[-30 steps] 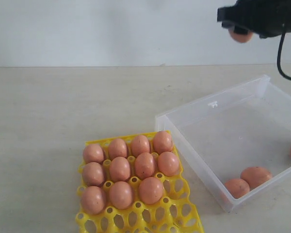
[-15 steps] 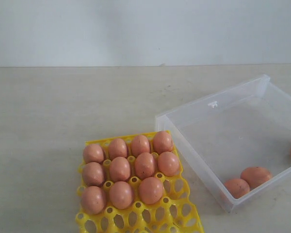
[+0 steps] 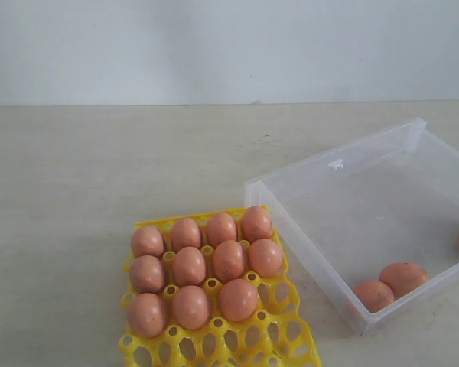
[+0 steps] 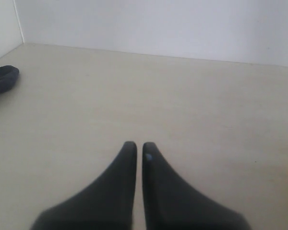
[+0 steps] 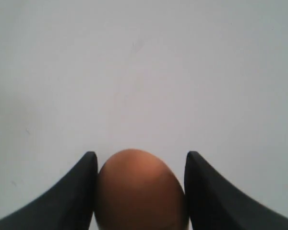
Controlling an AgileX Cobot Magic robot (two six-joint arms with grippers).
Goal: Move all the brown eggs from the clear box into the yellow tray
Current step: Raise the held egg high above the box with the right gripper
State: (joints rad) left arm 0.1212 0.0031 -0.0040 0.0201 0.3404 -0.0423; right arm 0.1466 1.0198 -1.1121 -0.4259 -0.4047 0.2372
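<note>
Clamped between the jaws of the right gripper point(image 5: 140, 155): one brown egg point(image 5: 140, 191), pinched across its waist, a rounded end toward the camera, only blank pale wall behind. Absent from the exterior view, so no telling over which part of the bench point(image 3: 76, 168). Left gripper point(image 4: 139, 144) with jaws together bar a hairline slit, holding nothing, over bare bench near a corner where two walls meet.

Toward the near edge, the yellow tray point(image 3: 269, 342): eleven brown eggs point(image 3: 229, 260) seated in three rows, the third row one short, its remaining open sockets cut off by the lower border. Toward the right edge, the clear box point(image 3: 367, 214): two eggs touching by its near wall, a third half lost at the border.

Probably light, rigid, smooth and brittle. Calls for a gentle squeeze across the widest part, never the tips, and a slow lowering into a free socket.

Hard to make out: a dark lump point(image 4: 2, 79) at the bench edge in the left wrist view; any eggs beyond the frame.
</note>
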